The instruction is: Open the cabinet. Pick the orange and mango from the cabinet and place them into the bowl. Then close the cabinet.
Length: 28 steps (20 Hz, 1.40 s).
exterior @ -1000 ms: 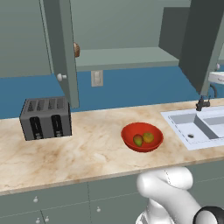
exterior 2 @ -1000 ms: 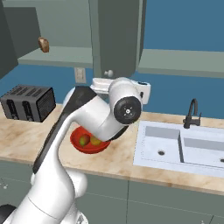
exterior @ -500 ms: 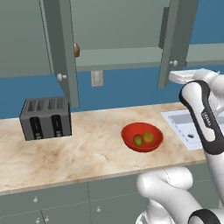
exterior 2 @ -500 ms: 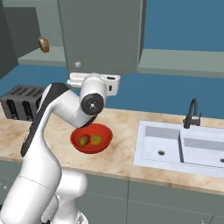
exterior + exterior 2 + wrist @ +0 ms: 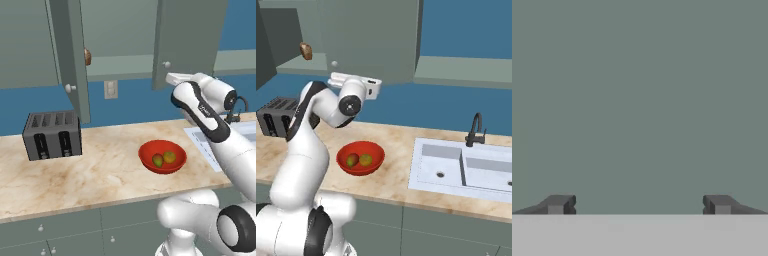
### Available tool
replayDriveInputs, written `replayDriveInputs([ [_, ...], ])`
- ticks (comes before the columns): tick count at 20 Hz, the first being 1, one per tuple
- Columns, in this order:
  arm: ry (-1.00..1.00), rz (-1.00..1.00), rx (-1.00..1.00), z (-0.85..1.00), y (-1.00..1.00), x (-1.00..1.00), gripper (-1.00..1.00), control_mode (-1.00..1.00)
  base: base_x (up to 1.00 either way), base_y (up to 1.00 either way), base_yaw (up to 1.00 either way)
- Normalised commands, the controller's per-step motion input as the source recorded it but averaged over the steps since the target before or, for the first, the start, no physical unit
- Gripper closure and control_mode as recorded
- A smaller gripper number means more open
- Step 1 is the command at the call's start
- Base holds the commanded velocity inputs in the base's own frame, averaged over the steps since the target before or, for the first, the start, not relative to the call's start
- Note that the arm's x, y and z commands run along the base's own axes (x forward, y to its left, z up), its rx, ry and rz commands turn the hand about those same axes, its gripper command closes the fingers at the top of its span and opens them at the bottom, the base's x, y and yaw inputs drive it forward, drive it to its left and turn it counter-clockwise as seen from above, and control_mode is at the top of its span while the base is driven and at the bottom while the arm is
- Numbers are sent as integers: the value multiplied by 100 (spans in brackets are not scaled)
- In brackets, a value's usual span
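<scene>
Above the marble worktop (image 5: 90, 175), the cabinet (image 5: 190, 35) is being seen as a grey-green wall unit with two tall flat doors, each carrying a small round pale knob. Its left door (image 5: 70, 55) is being held swung out toward the room, edge-on, while its right door (image 5: 187, 42) is being shown nearly shut, its long axis running upright. A brownish round item (image 5: 87, 56) is being kept on the shelf inside. On the worktop, the glossy red bowl (image 5: 162, 156) is being seen between a grey toaster (image 5: 51, 135) and a white sink (image 5: 466, 167). Inside the bowl, the mango (image 5: 158, 160) and the orange (image 5: 170, 157) are lying side by side, touching. The fingers (image 5: 558, 204) are being held wide apart, gripping nothing, close before the flat right door.
</scene>
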Motion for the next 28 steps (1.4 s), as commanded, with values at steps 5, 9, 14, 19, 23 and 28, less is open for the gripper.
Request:
replayDriveInputs([
  [5,8,-7,2,-8,0,100,-100,-100,0,0,0],
  [9,5,-6,-2,-27,2,100,-100,-100,0,0,0],
  [14,1,-8,-5,-29,9,100,-100,-100,0,0,0],
  [19,10,-2,-1,-2,22,15,-100,-100,0,0,0],
  [23,32,0,0,58,60,-97,-100,-100,0,0,0],
  [28,12,-1,0,39,13,-37,-100,-100,0,0,0],
])
